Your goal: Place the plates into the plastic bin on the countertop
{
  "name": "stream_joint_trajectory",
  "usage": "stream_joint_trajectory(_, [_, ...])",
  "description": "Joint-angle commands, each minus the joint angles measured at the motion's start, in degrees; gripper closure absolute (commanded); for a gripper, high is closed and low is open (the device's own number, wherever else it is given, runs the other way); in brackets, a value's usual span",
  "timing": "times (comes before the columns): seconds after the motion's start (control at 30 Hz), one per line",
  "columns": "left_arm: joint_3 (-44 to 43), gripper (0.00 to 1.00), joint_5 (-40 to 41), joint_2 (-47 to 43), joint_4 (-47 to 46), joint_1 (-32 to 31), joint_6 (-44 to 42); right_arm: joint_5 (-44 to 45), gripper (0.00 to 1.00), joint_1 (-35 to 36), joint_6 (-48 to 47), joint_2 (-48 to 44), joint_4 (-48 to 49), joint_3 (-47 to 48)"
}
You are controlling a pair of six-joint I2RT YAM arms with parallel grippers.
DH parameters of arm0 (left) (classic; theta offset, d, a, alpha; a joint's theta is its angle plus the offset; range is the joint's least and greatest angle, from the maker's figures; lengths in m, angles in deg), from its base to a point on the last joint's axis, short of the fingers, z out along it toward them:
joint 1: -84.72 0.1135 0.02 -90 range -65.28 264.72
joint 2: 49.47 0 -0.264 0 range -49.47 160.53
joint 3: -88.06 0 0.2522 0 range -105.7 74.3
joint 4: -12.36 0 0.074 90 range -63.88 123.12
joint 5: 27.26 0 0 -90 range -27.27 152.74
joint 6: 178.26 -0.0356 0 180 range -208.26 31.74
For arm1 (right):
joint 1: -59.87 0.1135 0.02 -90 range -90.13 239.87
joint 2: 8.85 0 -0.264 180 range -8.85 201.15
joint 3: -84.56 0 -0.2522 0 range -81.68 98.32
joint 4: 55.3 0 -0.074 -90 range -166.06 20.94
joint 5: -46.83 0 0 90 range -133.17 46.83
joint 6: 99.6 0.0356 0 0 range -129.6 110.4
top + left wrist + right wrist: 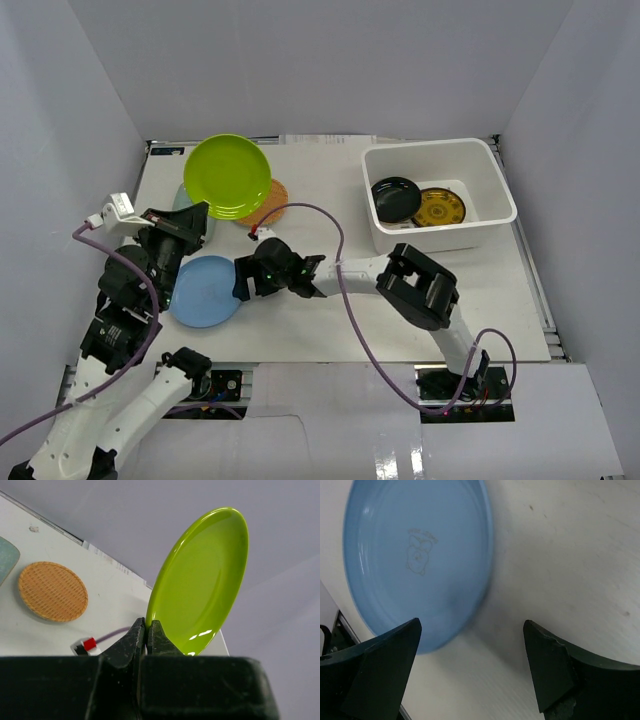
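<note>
Lime green plate (pixel 200 580) pinched at its rim in left claw (pixel 146 626), right claw (pixel 470 630) spread wide by light blue plate (pixel 415 555)

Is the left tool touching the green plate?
Touching. The left wrist view shows the left tool shut on the lower rim of the lime green plate, with no gap between them.

Five plates are visible: one lime green (pixel 227 177), one light blue (pixel 205 290), one pale teal (pixel 6 560), one black (pixel 396 198), one amber (pixel 440 208). One woven tan mat. One white plastic bin (pixel 495 190). Two grippers: left gripper (pixel 146 630), right gripper (pixel 471 625).
</note>
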Motion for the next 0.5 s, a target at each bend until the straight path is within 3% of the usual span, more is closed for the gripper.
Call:
stream_joint_trajectory(0.0, [-2.6, 1.0, -4.4, -1.6, 1.1, 0.0, -0.5, 0.9, 0.12, 1.8, -0.2, 5.0, -3.0, 8.8])
stream_joint_trajectory(0.07, [-2.5, 1.0, -5.6, -1.8, 1.2, 0.0, -0.4, 1.7, 0.16, 2.2, 0.7, 8.9, -4.2, 11.6])
stream_joint_trajectory(0.1, [-2.5, 1.0, -6.0, -1.7, 1.1, 0.0, -0.5, 3.3, 0.37, 2.5, 1.1, 9.6, -4.3, 12.5])
stream_joint_trajectory(0.13, [-2.6, 1.0, -6.3, -1.6, 1.3, 0.0, -0.6, 4.4, 0.5, 2.6, 2.1, 9.8, -3.8, 12.3])
stream_joint_trajectory(0.17, [-2.8, 1.0, -6.8, -1.8, 1.2, 0.0, -0.5, 5.5, 0.79, 2.7, 2.5, 9.4, -3.6, 11.7])
stream_joint_trajectory(0.2, [-2.9, 1.0, -7.0, -1.9, 1.2, 0.0, -0.8, 7.3, 0.91, 2.7, 2.8, 8.5, -2.2, 9.4])
stream_joint_trajectory(0.3, [-4.5, 1.0, -7.8, -1.8, 1.3, 0.0, -1.2, 10.4, 0.92, 2.6, 1.5, 1.5, 0.2, 3.1])
stream_joint_trajectory(0.47, [-6.2, 1.0, -16.0, -0.6, -2.1, 0.0, 1.5, 20.8, 0.92, 0.0, -6.7, -20.3, 0.7, -7.0])
